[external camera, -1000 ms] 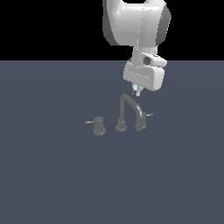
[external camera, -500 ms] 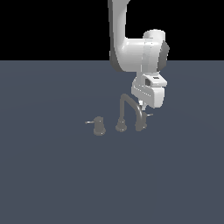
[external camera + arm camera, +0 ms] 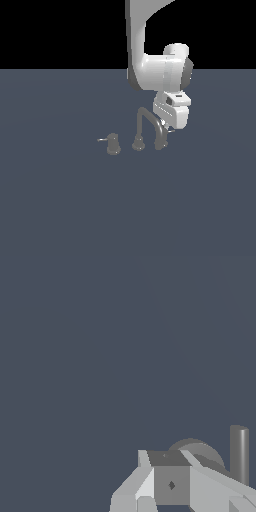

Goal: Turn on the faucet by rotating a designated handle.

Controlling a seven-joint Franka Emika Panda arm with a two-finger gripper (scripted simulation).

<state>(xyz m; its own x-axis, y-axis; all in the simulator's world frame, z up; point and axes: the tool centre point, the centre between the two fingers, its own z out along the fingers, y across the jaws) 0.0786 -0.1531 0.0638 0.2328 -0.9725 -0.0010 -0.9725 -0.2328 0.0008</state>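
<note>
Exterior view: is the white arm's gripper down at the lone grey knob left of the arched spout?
No, the gripper sits beside the grey arched spout's tip, apart from the lone knob.

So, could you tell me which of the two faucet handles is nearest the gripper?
The handle by the spout's tip, beside the gripper; the twin knob stands apart.

Floor (image 3: 60, 200): you see one flat, matte slate-blue surface filling the lower three quarters of the exterior view, from left edge to right edge. Even tone, no seams, no markings, no texture you can pick out. No clear cast shadows on it.

Backdrop (image 3: 60, 30): plain black band across the upper quarter of the exterior view. It meets the floor in a straight, level horizon line running the full width of the frame.

Wrist view: the same slate-blue floor (image 3: 75, 356) takes up most of that picture, equally uniform
</note>
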